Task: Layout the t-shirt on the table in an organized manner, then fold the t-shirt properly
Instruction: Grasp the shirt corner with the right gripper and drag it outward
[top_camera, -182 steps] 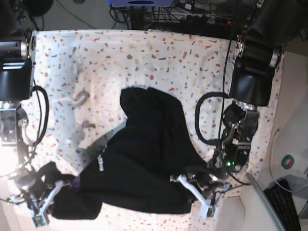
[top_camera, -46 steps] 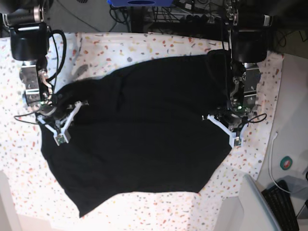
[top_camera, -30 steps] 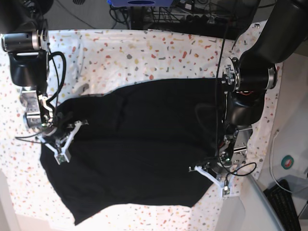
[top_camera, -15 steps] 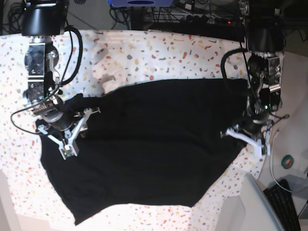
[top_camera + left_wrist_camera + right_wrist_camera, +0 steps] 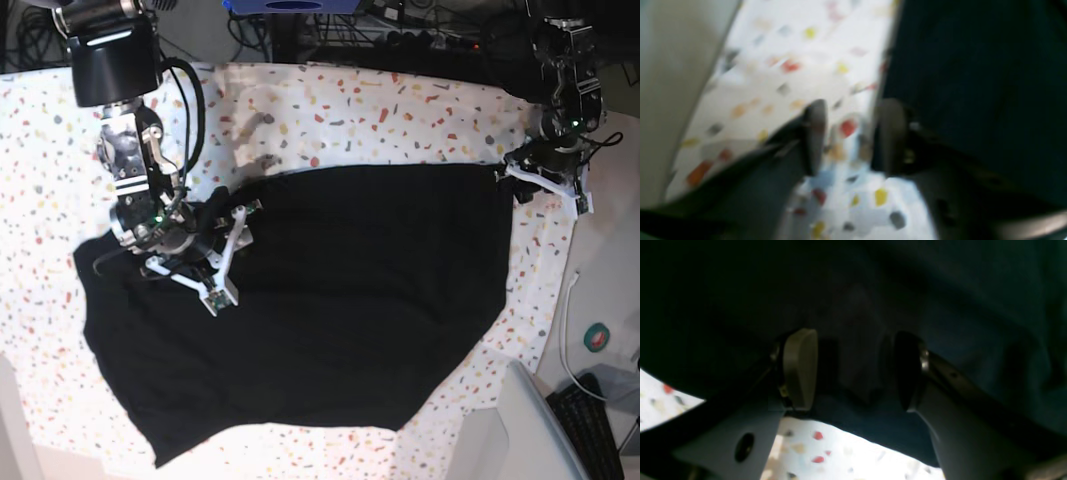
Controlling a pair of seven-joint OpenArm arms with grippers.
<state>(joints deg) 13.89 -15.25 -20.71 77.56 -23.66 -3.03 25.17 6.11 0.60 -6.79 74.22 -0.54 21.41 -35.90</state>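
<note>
Black t-shirt [image 5: 320, 300] spread flat across the middle of the speckled table [image 5: 350, 110]. Right gripper [image 5: 853, 370] over the shirt's left part, jaws apart, bare cloth between them, nothing pinched. Left gripper [image 5: 850, 136] at the shirt's far right edge, jaws parted over bare tabletop, holding nothing.
</note>
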